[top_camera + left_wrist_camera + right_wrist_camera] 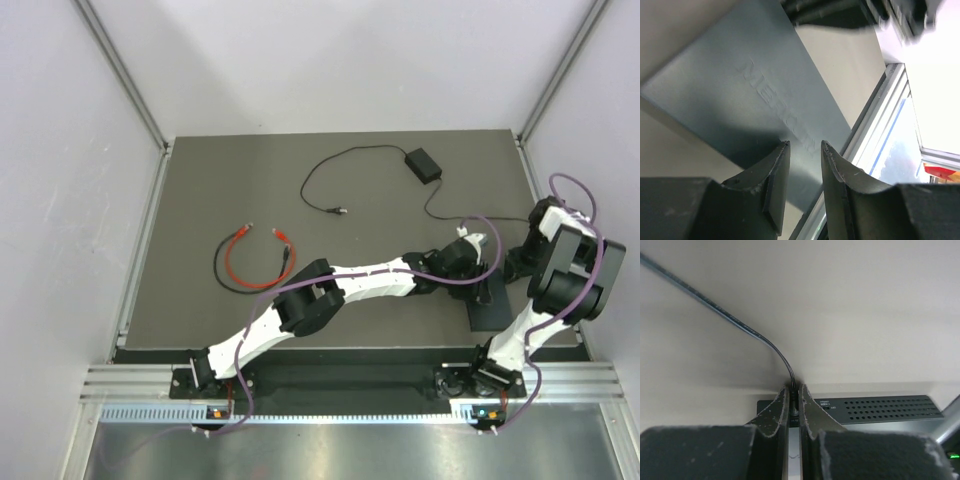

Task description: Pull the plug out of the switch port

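The switch point(497, 312) is a flat matte black box at the table's near right; its top fills the left wrist view point(740, 95). Its vented edge shows in the right wrist view point(880, 410). My right gripper point(794, 389) is shut on the small black plug point(794, 399) seated in the port at that edge, and a thin black cord point(740, 326) runs up and left from it. In the top view the right gripper point(505, 266) sits at the switch's far end. My left gripper point(805, 145) is open and empty, with its tips just over the switch top; it also shows in the top view point(476, 268).
A small black power brick point(422, 163) lies at the back, and its thin cord point(440, 212) runs toward the switch. A second cord ends in a loose plug point(340, 211). A coiled red and black cable point(250, 262) lies at centre left. An aluminium rail point(875, 130) borders the near edge.
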Tool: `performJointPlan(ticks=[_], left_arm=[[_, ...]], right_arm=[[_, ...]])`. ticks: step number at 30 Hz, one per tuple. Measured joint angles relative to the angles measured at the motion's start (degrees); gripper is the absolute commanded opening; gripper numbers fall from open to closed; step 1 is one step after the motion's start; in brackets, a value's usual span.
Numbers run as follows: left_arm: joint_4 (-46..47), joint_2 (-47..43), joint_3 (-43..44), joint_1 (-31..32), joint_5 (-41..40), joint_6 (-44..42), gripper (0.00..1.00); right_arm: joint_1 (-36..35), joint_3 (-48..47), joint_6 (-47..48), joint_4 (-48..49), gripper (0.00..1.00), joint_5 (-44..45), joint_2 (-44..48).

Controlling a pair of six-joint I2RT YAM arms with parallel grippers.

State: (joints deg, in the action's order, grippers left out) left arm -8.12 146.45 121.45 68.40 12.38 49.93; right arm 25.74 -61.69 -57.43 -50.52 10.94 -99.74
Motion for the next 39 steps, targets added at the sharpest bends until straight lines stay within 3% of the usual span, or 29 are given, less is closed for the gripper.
performJointPlan(ticks=[7,18,24,28,39], left_arm=[[0.83,0.24,0.0,0.0,0.24,0.76,0.38],[0.94,0.26,-0.02,-0.24,0.57,-0.63,0.37],[2.8,-1.01,-2.23,-1.18,4.17,-4.15,0.41],[2.6,-0.81,-1.88,-1.44,5.86,-5.16,0.39],[3.13,-0.11,-0.9,-1.88,8.5,-6.27,0.45]], right_arm=[[-1.9,-5.09,9.4,0.39,0.0,2.91,-3.8],[-2.14,1.84,8.24,7.85,0.0,0.59,1.68],[-3.8,5.7,8.44,11.91,0.0,-0.2,4.98],[-3.89,5.88,9.25,12.11,0.0,-1.36,5.2],[-3.93,6.6,11.02,12.79,0.02,-3.91,5.95]])
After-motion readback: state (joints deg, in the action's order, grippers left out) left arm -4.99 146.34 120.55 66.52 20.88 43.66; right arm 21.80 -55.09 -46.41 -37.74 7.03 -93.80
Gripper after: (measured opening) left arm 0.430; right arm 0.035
